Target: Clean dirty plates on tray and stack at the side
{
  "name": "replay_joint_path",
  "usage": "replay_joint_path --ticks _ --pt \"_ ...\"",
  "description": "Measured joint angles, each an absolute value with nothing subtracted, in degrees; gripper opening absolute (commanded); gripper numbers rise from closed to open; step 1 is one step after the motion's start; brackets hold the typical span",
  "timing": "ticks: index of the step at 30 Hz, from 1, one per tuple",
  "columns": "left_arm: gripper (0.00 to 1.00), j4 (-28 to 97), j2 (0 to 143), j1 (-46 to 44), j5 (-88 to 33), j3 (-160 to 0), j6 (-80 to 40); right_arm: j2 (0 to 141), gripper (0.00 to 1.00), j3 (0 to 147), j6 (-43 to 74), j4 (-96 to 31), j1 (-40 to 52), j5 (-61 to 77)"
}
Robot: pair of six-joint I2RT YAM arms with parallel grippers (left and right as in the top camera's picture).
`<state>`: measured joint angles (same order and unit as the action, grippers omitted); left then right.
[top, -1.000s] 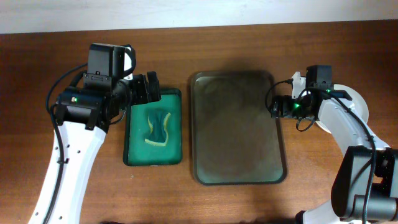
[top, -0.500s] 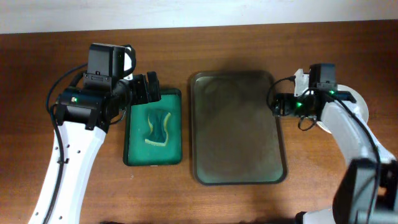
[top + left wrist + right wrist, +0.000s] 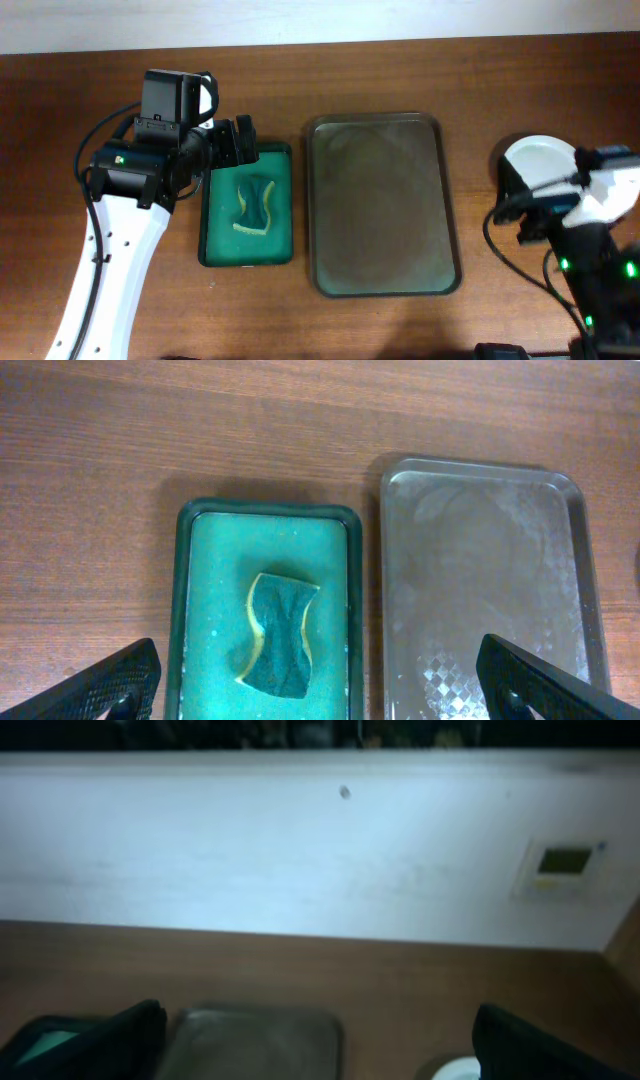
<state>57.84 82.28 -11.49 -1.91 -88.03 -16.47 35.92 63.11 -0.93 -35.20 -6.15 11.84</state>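
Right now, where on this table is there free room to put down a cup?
Bare wood runs along the back of the table, between the wall and both trays, and along its front edge. The tray holds nothing. Crowded: the right side, where the right arm is beside the plates; the gap between tray and green tray is narrow.

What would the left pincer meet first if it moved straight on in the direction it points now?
Most likely the sponge lying in the green tray: the open left pincer points down at it, with nothing visible between. Depth is unclear.
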Motion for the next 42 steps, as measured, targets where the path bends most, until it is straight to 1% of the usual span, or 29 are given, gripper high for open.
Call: replay_joint_path --ticks 2,6,9,11,14,16,17,18,20,22,23,25,29,35,38,42 --pt "1.0 57.82 82.28 -11.49 -1.91 -88.03 -16.47 32.84 0.98 63.11 -1.06 -35.22 -3.95 8.84" --pt "0.99 57.82 82.28 -11.49 -1.89 -88.03 -16.49 32.42 0.99 63.09 -1.28 -36.34 -3.57 3.42" --pt "0.99 57.82 82.28 -11.49 -1.91 -88.03 -16.47 31.31 0.98 61.56 -1.32 -42.83 -3.53 2.2" --pt "0.99 57.87 82.28 -11.49 -1.91 -88.03 -16.49 27.75 0.98 58.33 -1.37 -43.9 -3.46 1.41" --pt "0.99 57.89 82.28 -11.49 -1.93 -88.01 -16.47 18.87 0.98 51.86 -1.45 -41.76 -2.85 1.08" --pt "0.99 57.8 82.28 -11.49 -1.91 -88.01 -16.49 11.9 0.98 44.86 -1.5 -37.74 -0.3 0.84" --pt "0.99 57.8 82.28 -11.49 -1.89 -88.01 -16.49 9.28 0.98 40.36 -1.48 -30.09 0.97 0.82" --pt "0.99 57.84 82.28 -11.49 -1.91 -88.01 -16.49 7.73 0.98 37.78 -1.45 -26.2 1.63 0.93" --pt "0.99 57.84 82.3 -11.49 -1.91 -88.01 -16.47 5.15 0.98 31.48 -1.5 -9.39 1.76 1.3" --pt "0.99 57.76 82.3 -11.49 -1.91 -88.01 -16.47 4.05 0.98 27.33 -1.48 3.97 1.83 1.52" --pt "0.99 57.82 82.3 -11.49 -1.91 -88.01 -16.49 2.94 0.98 25.26 -1.52 9.52 1.83 1.54" --pt "0.99 57.84 82.3 -11.49 -1.91 -88.01 -16.47 1.72 0.98 22.28 -1.52 14.85 1.87 1.54" --pt "0.99 57.82 82.3 -11.49 -1.91 -88.01 -16.49 0.8 0.98 15.4 -1.5 15.27 1.87 1.58" --pt "0.99 57.87 82.3 -11.49 -1.91 -88.01 -16.47 0.78 0.98 9.23 -1.52 15.79 1.87 1.98" --pt "0.99 57.87 82.3 -11.49 -1.91 -88.01 -16.47 0.8 0.98 3.09 -1.48 15.42 1.87 2.0" --pt "0.99 57.82 82.3 -11.49 -1.89 -88.01 -16.49 0.78 0.98 0.62 -1.5 10.13 1.87 1.98"
